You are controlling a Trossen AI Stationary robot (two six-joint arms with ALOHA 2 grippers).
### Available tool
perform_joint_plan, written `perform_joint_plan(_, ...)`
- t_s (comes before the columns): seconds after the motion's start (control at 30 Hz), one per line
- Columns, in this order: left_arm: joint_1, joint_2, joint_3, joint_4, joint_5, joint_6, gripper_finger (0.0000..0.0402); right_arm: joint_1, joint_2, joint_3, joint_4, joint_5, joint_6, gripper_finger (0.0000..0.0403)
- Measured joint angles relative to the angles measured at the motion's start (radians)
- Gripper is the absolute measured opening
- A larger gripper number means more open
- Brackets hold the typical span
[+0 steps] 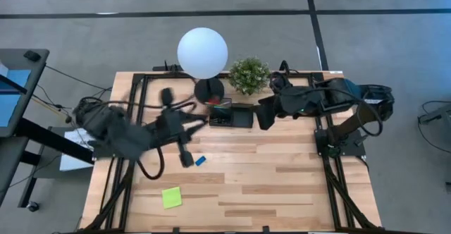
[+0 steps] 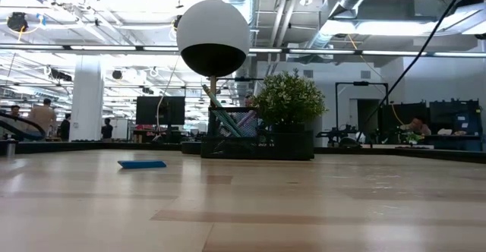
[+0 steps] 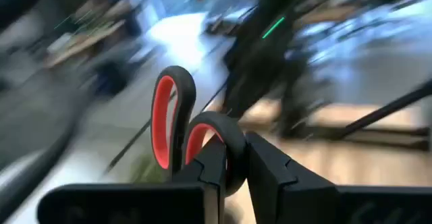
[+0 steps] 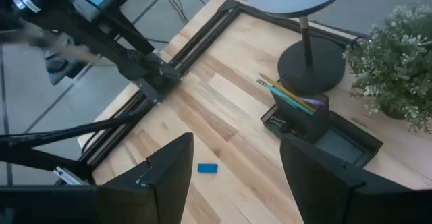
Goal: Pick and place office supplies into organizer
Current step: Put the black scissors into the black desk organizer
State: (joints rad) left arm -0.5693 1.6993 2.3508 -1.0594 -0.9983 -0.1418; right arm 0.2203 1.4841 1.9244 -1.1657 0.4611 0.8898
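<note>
My left gripper [image 1: 184, 148] hangs over the table's left half, smeared by motion, and is shut on the red-handled scissors [image 3: 177, 126]. Their blades are hidden. The black organizer [image 1: 232, 114] sits at the far middle beside the lamp base; pens [image 4: 287, 94] stand slanting in its taller cup [image 2: 228, 133]. My right gripper [image 4: 236, 163] is open and hovers just right of the organizer [image 4: 324, 133], touching nothing. The blue eraser [image 1: 200, 161] lies flat on the wood [image 4: 207, 168] [image 2: 142, 164]. A lime-green sticky pad [image 1: 171, 197] lies flat near the near-left corner. My left gripper [image 3: 233, 160] pinches the scissors between its two fingers [image 3: 273, 173] at the base of the handle loops [image 3: 214, 137]. Both red-lined loops stick out past the fingertips. The rest of the scissors is hidden behind the fingers.
A lamp with a white globe [image 1: 202, 51] and round black base [image 1: 209, 89] stands left of a potted plant [image 1: 249, 74] at the far edge. A black frame [image 1: 137, 114] runs along the table's left and right sides. Bare wood spans the middle and near right.
</note>
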Motion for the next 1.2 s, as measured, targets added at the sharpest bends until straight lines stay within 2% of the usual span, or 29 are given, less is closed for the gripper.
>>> perform_joint_plan(0.1, 0.070, 0.000, 0.000, 0.325, 0.325, 0.321, 0.0025, 0.003, 0.000, 0.000, 0.015, -0.011, -0.025, 0.0217)
perform_joint_plan(0.17, 0.123, 0.000, 0.001, 0.418, 0.501, 0.423, 0.0025, 0.016, 0.000, 0.000, 0.023, -0.016, -0.077, 0.0217)
perform_joint_plan(0.3, 0.229, -0.011, 0.001, 0.325, 0.619, 0.372, 0.0025, 0.082, -0.015, -0.002, 0.031, 0.038, -0.087, 0.0217)
perform_joint_plan(0.4, 0.307, -0.012, -0.007, 0.240, 0.726, 0.320, 0.0025, 0.156, -0.069, -0.001, 0.048, 0.148, -0.080, 0.0216)
perform_joint_plan(0.53, 0.416, -0.004, -0.109, 0.316, 0.925, 0.324, 0.0025, 0.284, -0.130, 0.000, 0.063, 0.323, -0.081, 0.0217)
perform_joint_plan(0.63, 0.495, -0.003, -0.238, 0.455, 1.093, 0.319, 0.0025, 0.378, -0.141, 0.000, 0.062, 0.408, -0.079, 0.0216)
perform_joint_plan(0.87, 0.648, -0.003, -0.515, 0.748, 1.273, 0.217, 0.0025, 0.544, -0.129, 0.000, 0.060, 0.504, -0.079, 0.0216)
perform_joint_plan(1.0, 0.713, -0.004, -0.652, 1.009, 1.349, 0.142, 0.0025, 0.599, -0.121, -0.001, 0.059, 0.591, -0.079, 0.0216)
perform_joint_plan(1.1, 0.742, -0.006, -0.778, 1.266, 1.369, 0.052, 0.0025, 0.624, -0.125, -0.001, 0.059, 0.638, -0.078, 0.0215)
perform_joint_plan(1.2, 0.752, -0.006, -0.913, 1.429, 1.376, -0.033, 0.0025, 0.631, -0.125, -0.001, 0.058, 0.667, -0.079, 0.0215)
